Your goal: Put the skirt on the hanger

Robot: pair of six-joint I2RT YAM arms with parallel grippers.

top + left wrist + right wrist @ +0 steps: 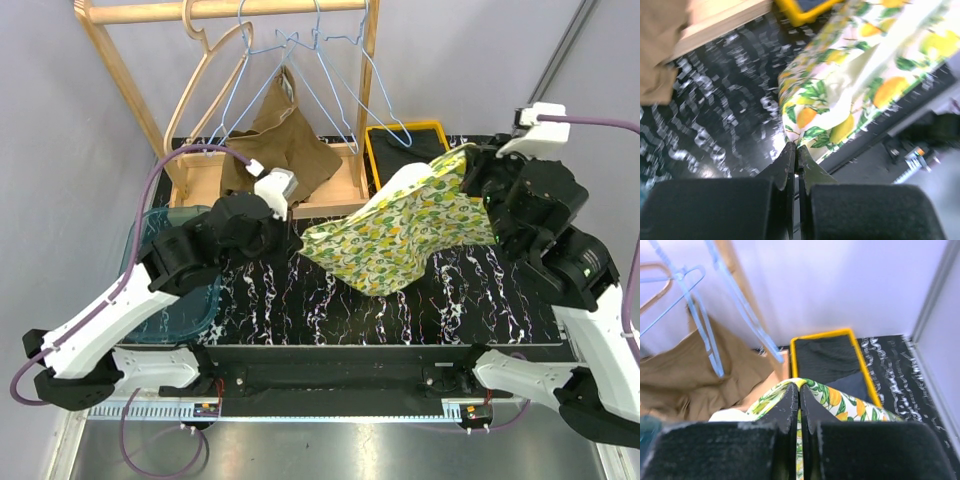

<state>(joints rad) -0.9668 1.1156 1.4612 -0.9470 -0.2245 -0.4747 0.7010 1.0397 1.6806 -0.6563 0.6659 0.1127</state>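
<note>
The skirt point(400, 225), white with a lemon and leaf print, hangs stretched above the black marbled table between my two grippers. My left gripper point(293, 240) is shut on its left corner; in the left wrist view the fabric point(840, 100) runs from the closed jaw tips point(796, 150). My right gripper point(472, 165) is shut on the skirt's upper right edge; the right wrist view shows cloth point(840, 402) pinched between the jaws point(799, 390). A wooden hanger point(203, 85) and blue wire hangers point(710, 347) hang on the wooden rack point(220, 10) behind.
A brown garment point(280, 150) hangs down into the rack's base. A yellow bin point(405, 127) with dark cloth stands at the back right of the rack. A teal tray point(185, 310) lies at the left under my left arm.
</note>
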